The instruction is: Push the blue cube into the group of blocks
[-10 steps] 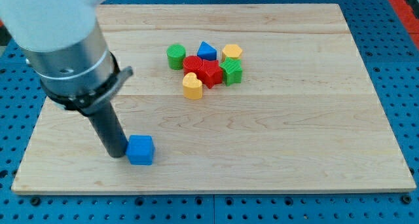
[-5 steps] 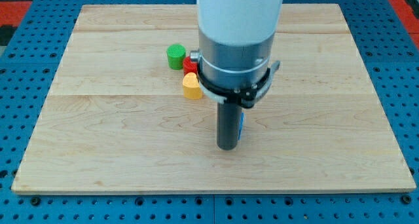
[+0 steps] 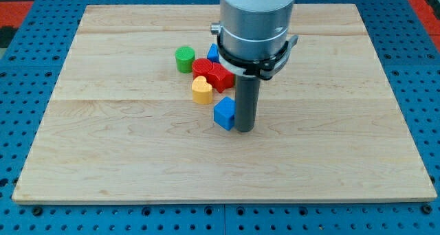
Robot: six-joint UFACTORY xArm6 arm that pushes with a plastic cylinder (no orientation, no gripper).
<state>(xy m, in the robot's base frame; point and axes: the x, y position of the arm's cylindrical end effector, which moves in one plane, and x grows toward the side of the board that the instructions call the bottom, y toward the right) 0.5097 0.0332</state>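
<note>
A wooden board [image 3: 103, 139] is lying on a blue pegboard [image 3: 20, 91]. My tip [image 3: 244, 130], a bare rod with nothing to close, is touching the blue cube [image 3: 223, 114] on its right. The cube is sitting just below the group: red blocks [image 3: 214, 74], green cylinder [image 3: 184, 59], yellow block [image 3: 201, 90].

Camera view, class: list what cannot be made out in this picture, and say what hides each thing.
- Blue block at the group's top: mostly behind the arm's grey collar; shape unclear.
- Any blocks on the group's right side: covered by the arm.
- Contact between my tip and the blue cube: the rod hides the cube's right face.
- Arm's upper part: cut off by the view's top.
</note>
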